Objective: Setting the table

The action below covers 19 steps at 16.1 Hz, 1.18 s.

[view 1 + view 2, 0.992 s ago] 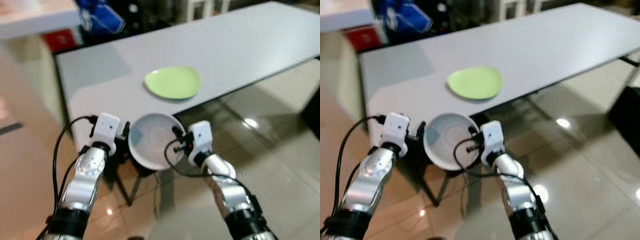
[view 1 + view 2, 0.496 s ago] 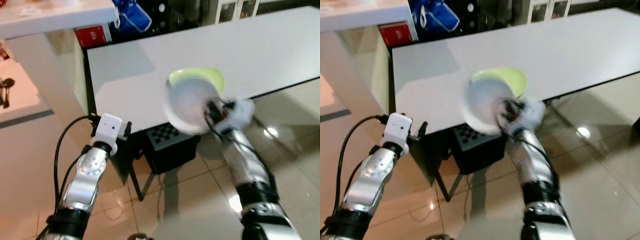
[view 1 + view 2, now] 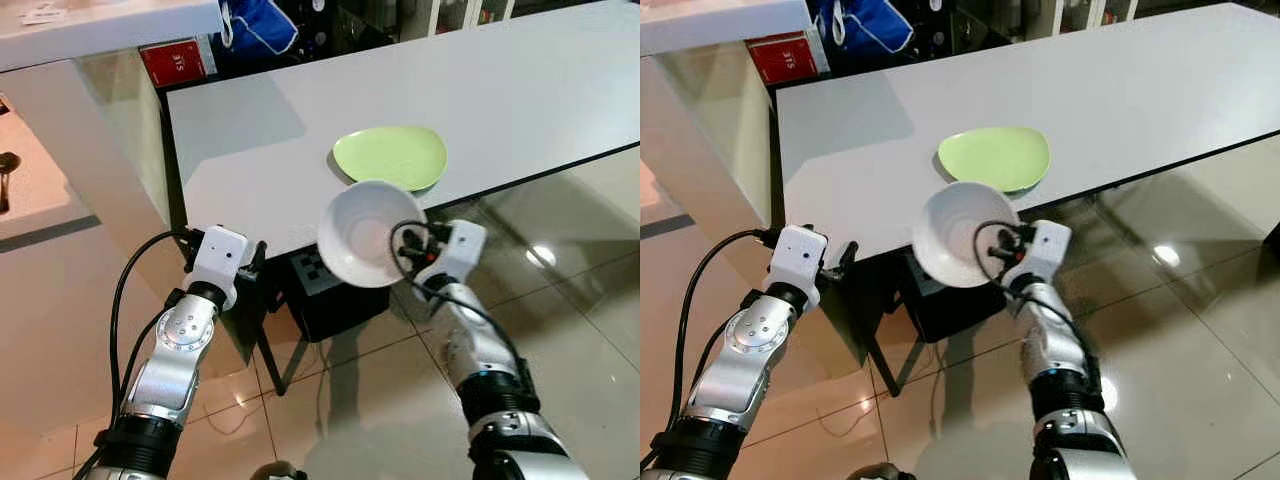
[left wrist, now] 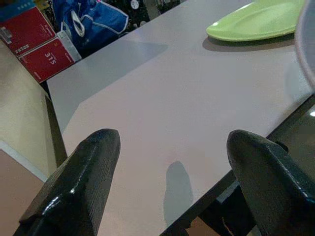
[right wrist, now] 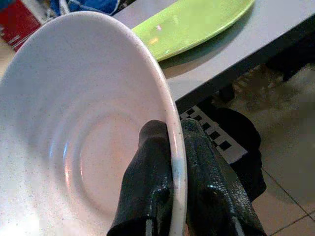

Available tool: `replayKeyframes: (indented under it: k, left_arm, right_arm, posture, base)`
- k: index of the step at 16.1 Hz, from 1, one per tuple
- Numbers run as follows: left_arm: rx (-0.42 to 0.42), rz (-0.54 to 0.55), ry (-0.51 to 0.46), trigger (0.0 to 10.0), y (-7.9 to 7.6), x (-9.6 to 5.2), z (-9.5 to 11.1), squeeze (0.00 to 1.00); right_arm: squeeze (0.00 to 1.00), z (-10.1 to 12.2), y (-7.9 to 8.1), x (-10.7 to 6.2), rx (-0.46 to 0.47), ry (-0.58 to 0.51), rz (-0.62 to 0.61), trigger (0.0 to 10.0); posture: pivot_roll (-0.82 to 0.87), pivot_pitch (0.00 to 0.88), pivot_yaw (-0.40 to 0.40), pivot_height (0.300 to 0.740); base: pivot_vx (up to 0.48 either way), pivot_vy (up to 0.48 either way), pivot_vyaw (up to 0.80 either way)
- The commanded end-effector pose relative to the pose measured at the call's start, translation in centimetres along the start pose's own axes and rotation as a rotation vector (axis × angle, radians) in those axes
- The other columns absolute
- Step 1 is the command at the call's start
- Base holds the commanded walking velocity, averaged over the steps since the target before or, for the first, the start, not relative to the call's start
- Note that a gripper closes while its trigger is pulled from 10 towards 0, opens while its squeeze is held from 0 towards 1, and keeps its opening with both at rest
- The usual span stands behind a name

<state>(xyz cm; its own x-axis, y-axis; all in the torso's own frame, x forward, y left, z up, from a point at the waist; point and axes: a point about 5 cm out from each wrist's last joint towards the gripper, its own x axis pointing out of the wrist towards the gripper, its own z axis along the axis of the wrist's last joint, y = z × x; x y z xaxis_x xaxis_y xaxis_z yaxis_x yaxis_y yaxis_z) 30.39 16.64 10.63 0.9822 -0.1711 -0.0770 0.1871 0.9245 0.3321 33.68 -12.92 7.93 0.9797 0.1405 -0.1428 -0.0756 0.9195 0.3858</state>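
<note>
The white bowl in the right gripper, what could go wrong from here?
The right gripper pinches the white bowl by its rim alone, tilted, so it might slip and fall to the tiled floor. The bowl hangs beside the table edge near the green plate and could knock either.

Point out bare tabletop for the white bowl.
The grey table lies bare between its near corner and the lime-green plate, and beyond the plate. The right gripper holds the white ceramic bowl off the edge.

Bright, even indoor light — sharp pics; glare spots on floor tiles (image 3: pixel 545 256).
</note>
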Motion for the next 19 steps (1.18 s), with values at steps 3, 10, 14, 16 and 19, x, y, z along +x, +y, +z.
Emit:
replayKeyframes:
  k: [3, 10, 14, 16, 19]
  left_arm:
    - [0.012, 0.000, -0.023, 10.0, 0.3, 0.0, 0.5, 0.00]
    - [0.041, 0.007, 0.020, 10.0, 0.4, 0.1, 0.1, 0.00]
    - [0.048, 0.008, 0.024, 10.0, 0.4, 0.2, 0.0, 0.00]
    - [0.056, 0.009, 0.021, 10.0, 0.3, 0.2, 0.1, 0.00]
    - [0.054, 0.015, 0.021, 10.0, 0.2, 0.3, 0.1, 0.00]
  right_arm:
    - [0.00, -0.2, 1.1, -0.1, -0.030, -0.019, 0.047, 0.0]
    - [0.00, -0.8, 2.0, -0.4, -0.058, -0.015, 0.089, 0.0]
    - [0.00, -0.9, 2.2, -0.6, -0.071, -0.015, 0.105, 0.0]
    - [0.00, -0.9, 2.2, -0.6, -0.084, -0.015, 0.113, 0.0]
    - [0.00, -0.9, 2.2, -0.7, -0.093, -0.015, 0.120, 0.0]
  posture:
    - [0.14, 0.000, 0.103, 0.740]
    - [0.14, 0.000, 0.108, 0.740]
    - [0.13, 0.000, 0.108, 0.740]
    - [0.13, 0.000, 0.105, 0.740]
    - [0.13, 0.000, 0.105, 0.740]
  base:
    - [0.259, -0.401, 0.00]
    - [0.340, -0.259, 0.00]
    - [0.434, 0.000, 0.00]
    - [0.433, 0.000, 0.00]
    - [0.434, 0.000, 0.00]
